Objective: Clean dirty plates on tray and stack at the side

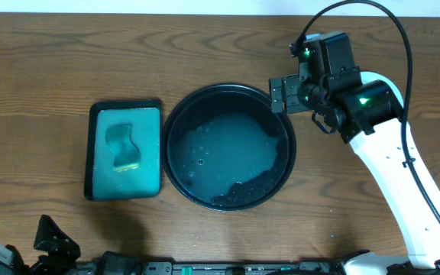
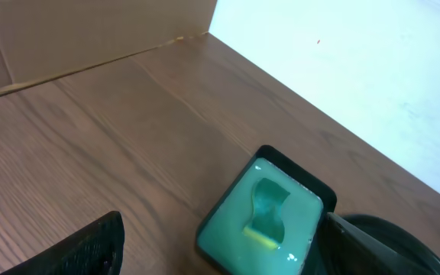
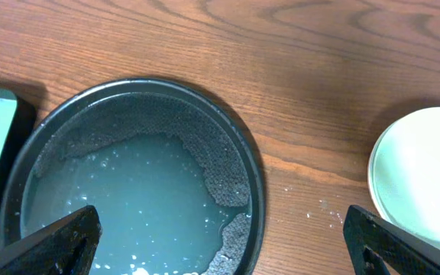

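Right wrist view: the right end effector (image 3: 220,221) is seen wide open and empty above the tray (image 3: 147,85), so the pale plate (image 3: 422,176) on the bench (image 3: 296,46) should probably be gripped level at its rim.

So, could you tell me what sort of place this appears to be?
Probably a robotics lab bench staged for dishwashing: a wooden table, a round black tray holding cloudy water, a sponge in a green tray, and cardboard alongside.
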`<action>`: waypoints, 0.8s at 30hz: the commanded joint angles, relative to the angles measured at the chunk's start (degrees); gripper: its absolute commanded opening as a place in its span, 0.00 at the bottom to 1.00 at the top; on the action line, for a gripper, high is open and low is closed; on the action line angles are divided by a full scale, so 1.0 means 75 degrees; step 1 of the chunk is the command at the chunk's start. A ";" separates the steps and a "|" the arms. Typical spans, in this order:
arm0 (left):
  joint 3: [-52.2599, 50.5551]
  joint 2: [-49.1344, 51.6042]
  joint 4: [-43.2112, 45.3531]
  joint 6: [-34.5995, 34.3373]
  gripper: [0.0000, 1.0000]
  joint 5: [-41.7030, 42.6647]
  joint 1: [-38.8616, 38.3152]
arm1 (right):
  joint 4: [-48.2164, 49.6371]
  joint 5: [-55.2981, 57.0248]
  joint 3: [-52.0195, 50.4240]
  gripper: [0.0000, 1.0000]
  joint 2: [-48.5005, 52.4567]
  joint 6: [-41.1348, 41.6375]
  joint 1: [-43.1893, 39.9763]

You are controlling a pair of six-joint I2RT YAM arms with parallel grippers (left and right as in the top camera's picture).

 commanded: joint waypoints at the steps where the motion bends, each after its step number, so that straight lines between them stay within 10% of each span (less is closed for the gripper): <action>1: -0.0006 0.0006 -0.0009 -0.0035 0.81 -0.0213 -0.0017 | 0.0000 -0.0475 0.0050 0.99 -0.0137 0.0198 0.0035; 24: -0.0006 0.0006 -0.0009 -0.0035 0.81 -0.0210 -0.0017 | 0.1061 -0.0195 -0.0356 0.99 -0.0472 -0.0160 0.0058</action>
